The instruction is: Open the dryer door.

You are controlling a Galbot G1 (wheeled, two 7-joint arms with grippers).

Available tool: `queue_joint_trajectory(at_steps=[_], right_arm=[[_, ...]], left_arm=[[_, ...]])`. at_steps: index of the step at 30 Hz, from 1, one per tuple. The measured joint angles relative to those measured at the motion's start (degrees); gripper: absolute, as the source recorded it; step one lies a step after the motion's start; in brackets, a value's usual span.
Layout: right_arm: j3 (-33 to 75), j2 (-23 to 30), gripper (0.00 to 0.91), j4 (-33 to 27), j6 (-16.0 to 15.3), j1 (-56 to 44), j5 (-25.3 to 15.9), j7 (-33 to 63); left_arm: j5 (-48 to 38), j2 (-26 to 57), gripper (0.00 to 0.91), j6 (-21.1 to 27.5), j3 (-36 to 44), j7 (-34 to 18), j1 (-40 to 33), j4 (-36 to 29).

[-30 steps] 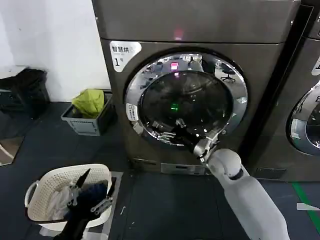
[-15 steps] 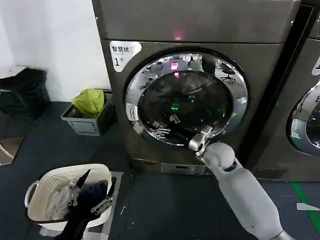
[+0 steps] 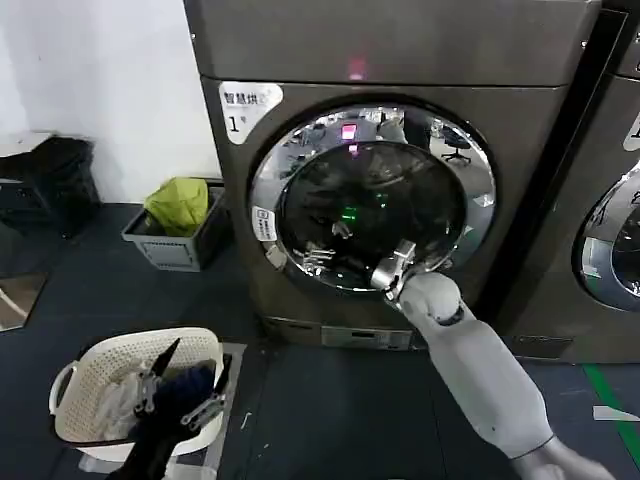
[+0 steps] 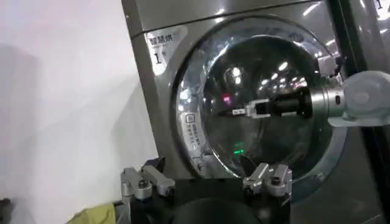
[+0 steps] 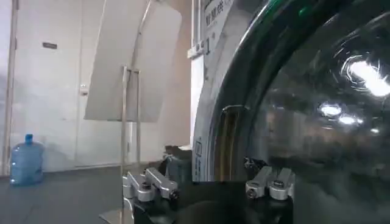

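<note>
The dryer door [image 3: 372, 198] on the machine labelled "1" is closed, its chrome ring around dark glass. My right arm reaches up from the lower right. My right gripper [image 3: 352, 252] is open against the lower part of the glass, just inside the ring. In the left wrist view the right gripper [image 4: 236, 112] points across the middle of the door [image 4: 201, 91]. In the right wrist view the right gripper [image 5: 210, 184] sits very close to the door [image 5: 317, 122], near its rim. My left gripper [image 3: 183, 385] hangs open and empty over the laundry basket; its own view shows the left gripper [image 4: 206, 180].
A white laundry basket [image 3: 95, 358] with clothes stands at the lower left. A grey bin [image 3: 170, 250] with a yellow-green cloth sits beside the dryer. A black bag [image 3: 55, 180] lies at the far left. The neighbouring machine [image 3: 610, 240] stands on the right.
My right gripper has slid up and to the left along the lower part of the door glass. The door stays closed and the left arm has not moved.
</note>
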Motion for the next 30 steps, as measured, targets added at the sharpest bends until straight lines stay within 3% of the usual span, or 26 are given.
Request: queue_joint_trajectory(at_steps=[30], right_arm=[[-5.3,3.5,0.907,-8.7,0.7,6.7,0.0,-1.4]], left_arm=[[0.0,0.0,0.907,-0.1,0.0,0.1,0.3,-0.2]])
